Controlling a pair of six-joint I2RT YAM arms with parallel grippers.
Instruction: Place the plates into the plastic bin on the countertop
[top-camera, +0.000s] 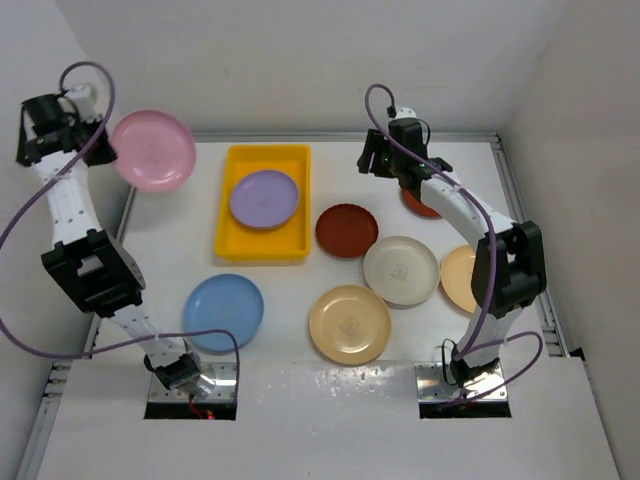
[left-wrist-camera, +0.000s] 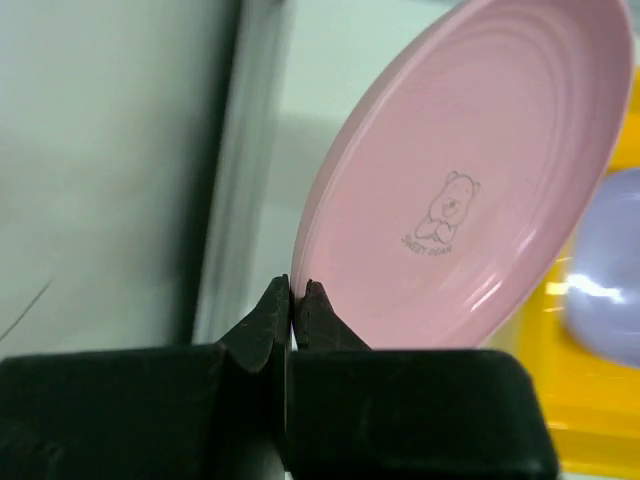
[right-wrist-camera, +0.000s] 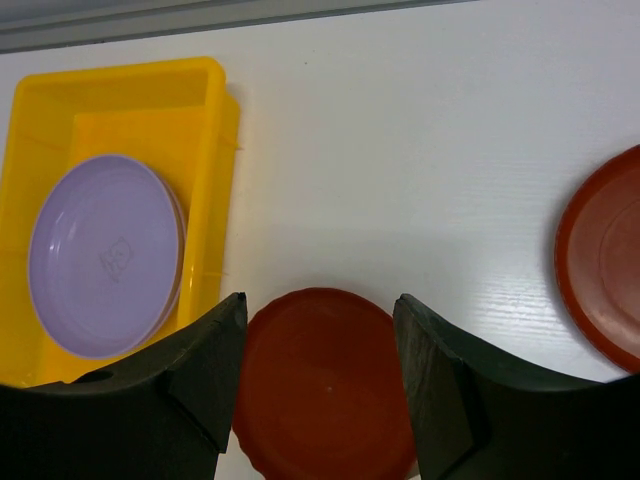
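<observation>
One plate in hand: left gripper (left-wrist-camera: 296, 300) clenched on the thin rim of the pink plate (top-camera: 152, 150), which hangs tilted in the air at 10 o'clock from the plastic bin (top-camera: 228, 245). Lilac plate (top-camera: 265, 198) lies inside. Best: swing toward 4 o'clock, level over the lilac one, lower close, then release; the edge pinch looks slip-prone. Right gripper (right-wrist-camera: 318, 305) released, above a dark red plate (right-wrist-camera: 325, 385).
</observation>
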